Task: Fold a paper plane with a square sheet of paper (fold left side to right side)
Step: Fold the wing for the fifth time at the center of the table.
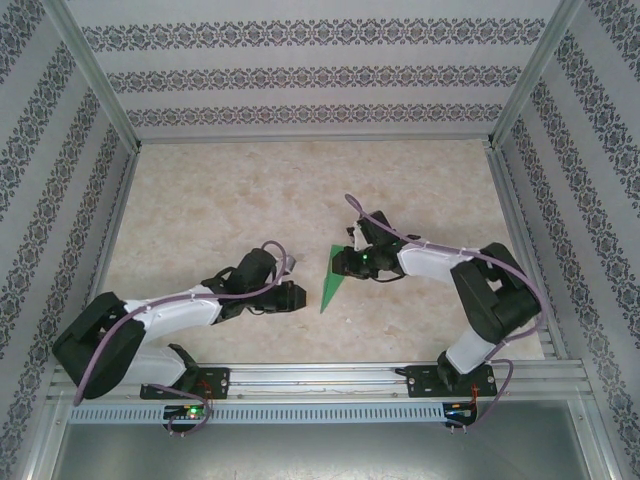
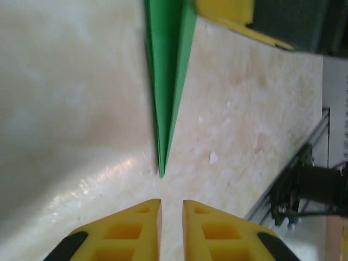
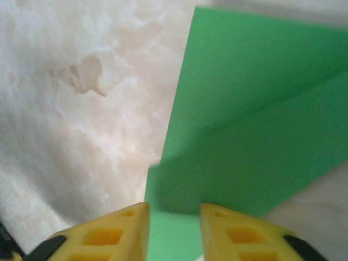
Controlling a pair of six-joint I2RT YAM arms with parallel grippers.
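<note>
The square sheet of paper lies on the table folded into a narrow bright-green dart, the paper plane (image 1: 333, 287), with its tip pointing toward the near edge. In the left wrist view the plane (image 2: 168, 81) tapers to a point just ahead of my left gripper (image 2: 172, 209), whose yellow fingers stand slightly apart with nothing between them. My left gripper (image 1: 297, 296) sits just left of the tip. My right gripper (image 1: 343, 262) hovers over the plane's wide end. Its fingers are apart above the green paper (image 3: 255, 136), and the right gripper (image 3: 174, 217) is open.
The marbled beige table (image 1: 250, 200) is walled by patterned panels on three sides. An aluminium rail (image 1: 320, 375) carrying both arm bases runs along the near edge. Metal frame posts (image 1: 95, 80) stand at the back corners.
</note>
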